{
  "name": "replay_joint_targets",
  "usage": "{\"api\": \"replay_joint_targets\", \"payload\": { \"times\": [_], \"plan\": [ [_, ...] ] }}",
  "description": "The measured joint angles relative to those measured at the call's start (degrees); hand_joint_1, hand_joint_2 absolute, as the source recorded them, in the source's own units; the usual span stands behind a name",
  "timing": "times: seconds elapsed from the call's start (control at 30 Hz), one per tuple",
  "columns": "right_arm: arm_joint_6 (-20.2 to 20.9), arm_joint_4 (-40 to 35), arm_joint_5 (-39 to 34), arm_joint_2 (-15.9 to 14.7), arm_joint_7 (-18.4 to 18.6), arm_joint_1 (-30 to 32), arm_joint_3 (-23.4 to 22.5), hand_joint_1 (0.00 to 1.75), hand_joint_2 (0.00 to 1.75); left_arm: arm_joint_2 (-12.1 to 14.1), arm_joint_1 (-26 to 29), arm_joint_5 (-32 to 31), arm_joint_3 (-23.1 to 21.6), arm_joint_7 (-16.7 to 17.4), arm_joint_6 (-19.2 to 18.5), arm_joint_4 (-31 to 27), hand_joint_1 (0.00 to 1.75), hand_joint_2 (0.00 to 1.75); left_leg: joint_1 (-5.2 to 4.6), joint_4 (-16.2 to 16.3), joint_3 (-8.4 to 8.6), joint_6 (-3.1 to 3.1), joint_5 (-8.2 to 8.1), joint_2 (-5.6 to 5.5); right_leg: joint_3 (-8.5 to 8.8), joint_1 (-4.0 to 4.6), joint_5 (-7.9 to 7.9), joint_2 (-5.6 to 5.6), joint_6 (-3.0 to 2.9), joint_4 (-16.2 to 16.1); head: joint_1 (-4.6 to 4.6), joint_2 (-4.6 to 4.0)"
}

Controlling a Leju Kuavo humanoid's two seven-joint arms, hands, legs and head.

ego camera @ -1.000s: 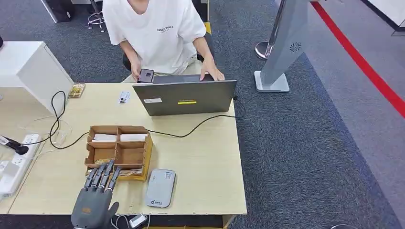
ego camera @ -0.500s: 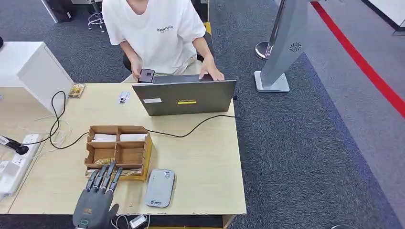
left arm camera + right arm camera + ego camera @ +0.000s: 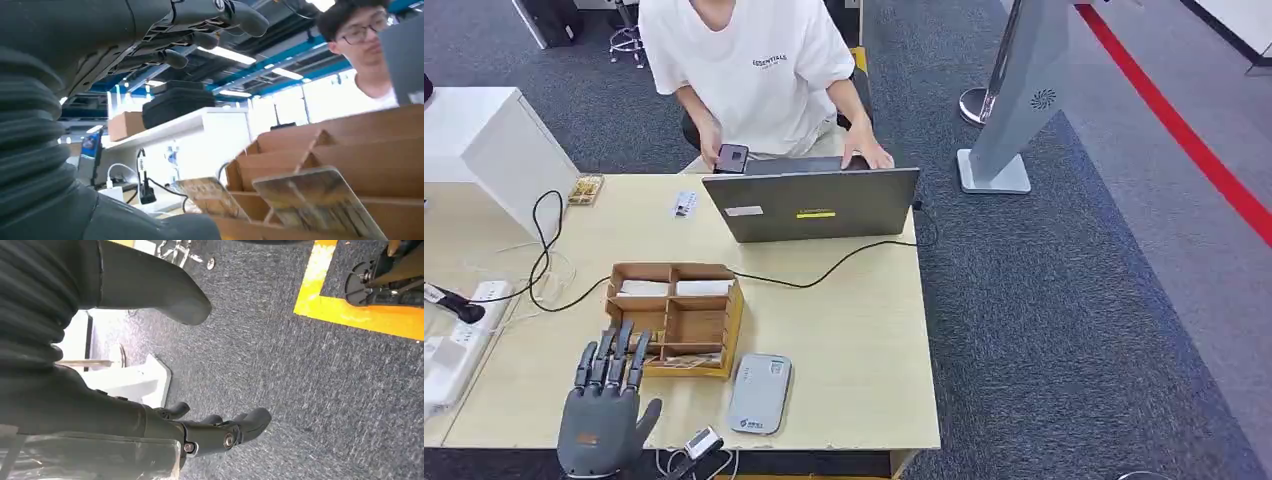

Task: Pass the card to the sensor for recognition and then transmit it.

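Note:
A brown cardboard organiser box (image 3: 735, 318) stands near the table's front edge. Patterned cards (image 3: 686, 361) lean in its front slot, and white cards (image 3: 671, 289) lie in the back compartments. The left wrist view shows two of the patterned cards (image 3: 312, 202) up close, leaning against the box (image 3: 350, 125). The grey card sensor (image 3: 760, 393) lies flat just right of the box. My left hand (image 3: 604, 412) hovers at the box's front left corner, fingers (image 3: 210, 12) straight and spread, holding nothing. My right hand (image 3: 220, 432) hangs over the carpet, empty.
A person in a white shirt sits behind an open laptop (image 3: 814, 203) at the table's far side, holding a phone (image 3: 730, 158). Black cables (image 3: 544, 250) and a power strip (image 3: 459, 345) lie at the left. A small device (image 3: 702, 443) hangs at the front edge.
My left hand has risen slightly, staying near the box's front left corner. It holds nothing. The small device at the front edge has shifted slightly.

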Motion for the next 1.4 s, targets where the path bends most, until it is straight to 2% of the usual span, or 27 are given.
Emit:
{"api": "replay_joint_targets", "payload": {
  "times": [0.7, 0.97, 1.4],
  "plan": [
    [0.1, 0.0, 0.1, 0.0, -0.1, 0.0, 0.5, 0.00, 1.75, -1.7, -1.4, 0.0, 0.0, -0.3, 0.5, 5.2, 0.00, 1.75, 0.01, 0.0, -0.01, 0.00, 0.00, 0.01, -0.03, 0.00, 0.00, 0.01, 0.00, 0.0, 0.00, 0.00],
    [0.3, 0.0, 1.0, 0.0, -0.1, 0.0, 1.0, 0.00, 1.75, -2.4, -3.7, 0.0, 0.4, -0.8, 0.5, 8.2, 0.00, 1.75, 0.02, 0.0, -0.01, -0.01, 0.01, 0.01, -0.02, 0.00, 0.00, 0.00, 0.00, 0.0, 0.00, 0.00],
    [0.5, 0.0, 1.3, 0.0, 0.0, 0.0, 1.0, 0.00, 1.75, -2.8, -4.8, 0.0, 0.7, -0.5, 0.5, 9.7, 0.00, 1.75, 0.01, 0.0, -0.02, -0.01, 0.01, 0.01, -0.03, 0.00, 0.00, 0.00, 0.00, 0.0, 0.00, 0.00]
  ]
}}
